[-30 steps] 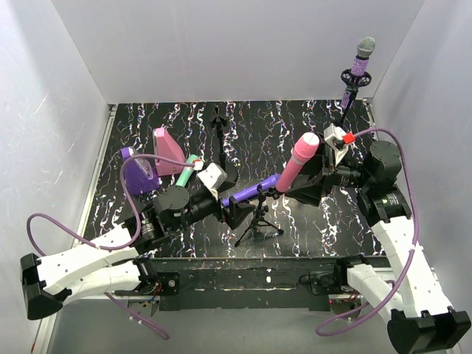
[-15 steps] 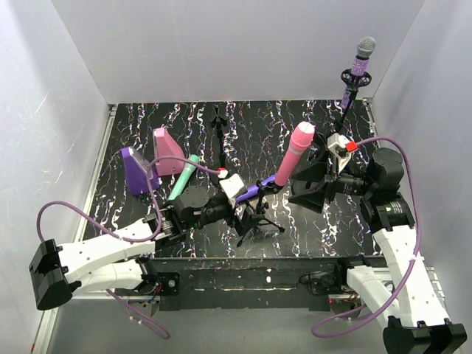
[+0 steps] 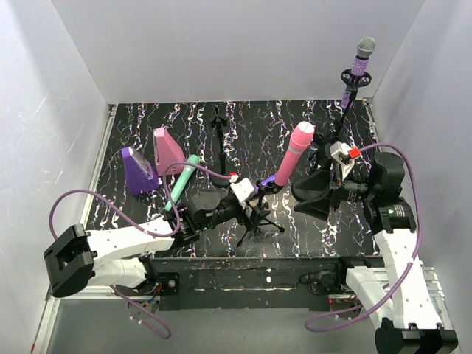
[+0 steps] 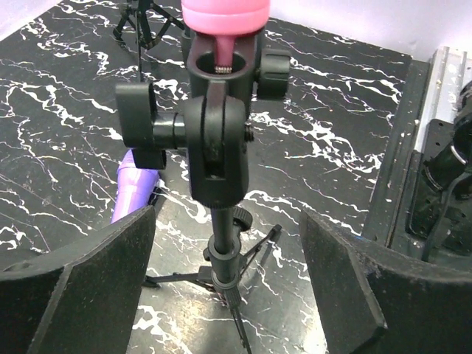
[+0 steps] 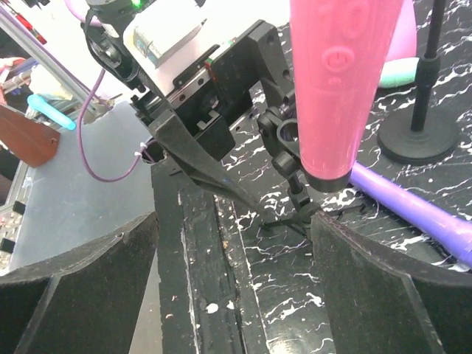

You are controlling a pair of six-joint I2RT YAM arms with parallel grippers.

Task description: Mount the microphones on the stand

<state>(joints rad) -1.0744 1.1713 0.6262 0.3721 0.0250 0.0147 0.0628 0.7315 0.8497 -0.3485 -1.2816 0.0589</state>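
Now: pink microphone (image 3: 293, 155) up in the tripod stand (image 3: 258, 219), both sets of fingers open

Left fingers (image 4: 88, 280) spread wide, one on either side of the stand's post, well above the hub of the legs. Gap on both sides, no contact with post or clamp. Nothing gripped.

Right fingers (image 5: 383, 287) likewise wide apart and empty. The pink microphone sits just beyond them, framed in the gap as the wrist camera sees it, clear of both.

Pink microphone: tail end seated in the stand's black clamp, straight ahead of and above the left fingers. Body leans up and away toward the right fingers, head uppermost.

Plain purple microphone (image 4: 136, 188): flat on the table (image 3: 295, 118), just past the left-hand one of the left fingers, behind the clamp knob. From the right wrist it runs along the table under the pink one's tail.

Mint green microphone (image 3: 183, 179): lying on the table well behind the left fingers, alongside that arm's wrist, one end close to the pink wedge (image 3: 168, 151). Purple wedge (image 3: 138, 171) just beside the pink one, further from the fingers.

Glittery purple microphone (image 3: 361, 65): upright, grey head on top, held on a second stand (image 3: 345, 99) in the far corner, well beyond the right fingers.

Third black stand (image 3: 219, 127): at the back of the table, well apart from both pairs of fingers.
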